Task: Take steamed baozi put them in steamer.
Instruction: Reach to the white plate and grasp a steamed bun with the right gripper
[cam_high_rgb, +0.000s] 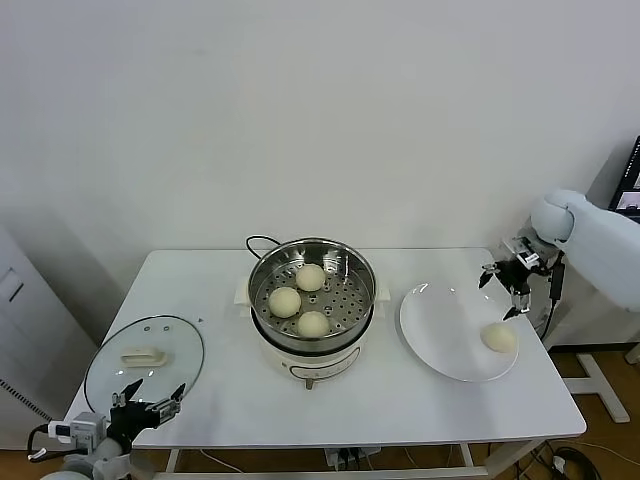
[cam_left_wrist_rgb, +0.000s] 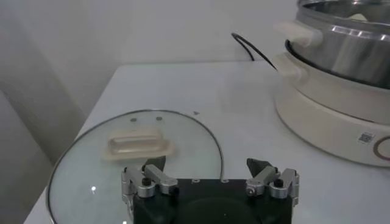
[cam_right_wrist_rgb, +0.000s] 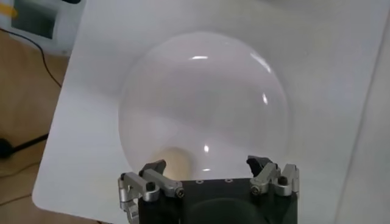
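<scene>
Judging progress: three steamed baozi (cam_high_rgb: 298, 300) are seen in the steamer (cam_high_rgb: 311, 345); the fourth (cam_high_rgb: 499, 338) is left on the plate (cam_high_rgb: 440, 330), right worktop edge. Right gripper (cam_high_rgb: 503, 288) is held wide open, empty, above it; left gripper (cam_high_rgb: 150, 400) likewise, parked over the lid (cam_high_rgb: 145, 355).

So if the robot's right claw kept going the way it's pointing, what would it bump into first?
Probably the last baozi on the white plate. The open right gripper hovers just above it, pointing down. Depth is hard to judge, so it might touch the plate beside it.
</scene>
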